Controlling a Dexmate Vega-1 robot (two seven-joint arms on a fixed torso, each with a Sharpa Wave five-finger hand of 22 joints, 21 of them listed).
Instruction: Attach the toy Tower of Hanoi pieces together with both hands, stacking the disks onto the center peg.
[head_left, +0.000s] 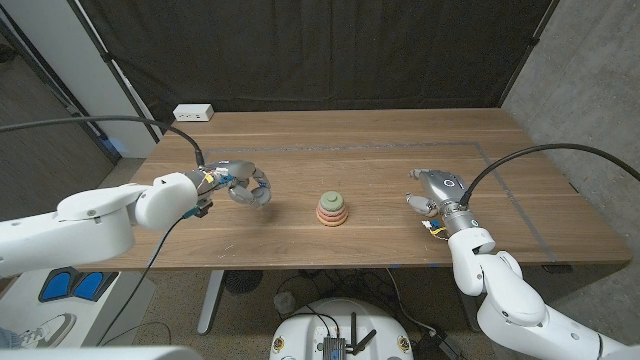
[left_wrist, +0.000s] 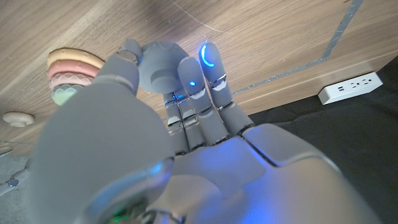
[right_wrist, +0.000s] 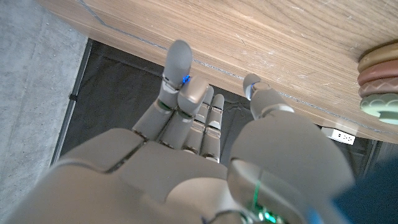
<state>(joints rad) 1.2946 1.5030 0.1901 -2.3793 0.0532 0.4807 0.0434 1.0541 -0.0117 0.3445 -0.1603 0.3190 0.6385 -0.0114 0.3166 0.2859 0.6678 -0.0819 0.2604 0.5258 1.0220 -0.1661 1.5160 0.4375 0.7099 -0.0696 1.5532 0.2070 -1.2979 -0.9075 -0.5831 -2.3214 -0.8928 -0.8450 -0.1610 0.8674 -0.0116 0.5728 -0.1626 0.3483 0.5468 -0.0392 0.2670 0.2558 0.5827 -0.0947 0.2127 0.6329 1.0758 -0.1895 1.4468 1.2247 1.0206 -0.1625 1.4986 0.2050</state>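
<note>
A short stack of disks (head_left: 333, 208) stands at the table's middle, tan at the base, pink above it and green on top; it also shows in the left wrist view (left_wrist: 69, 73) and the right wrist view (right_wrist: 379, 81). My left hand (head_left: 245, 187) hovers left of the stack and grips a grey round disk (left_wrist: 160, 67) between thumb and fingers. My right hand (head_left: 432, 190) hovers right of the stack above the table, fingers (right_wrist: 177, 68) apart and partly bent, with nothing in them.
A small pale round thing (left_wrist: 15, 118) lies beyond the stack toward my right hand; I cannot tell what it is. A white power strip (head_left: 193, 113) sits at the table's far left corner. Grey tape (head_left: 520, 205) runs along the table's right side.
</note>
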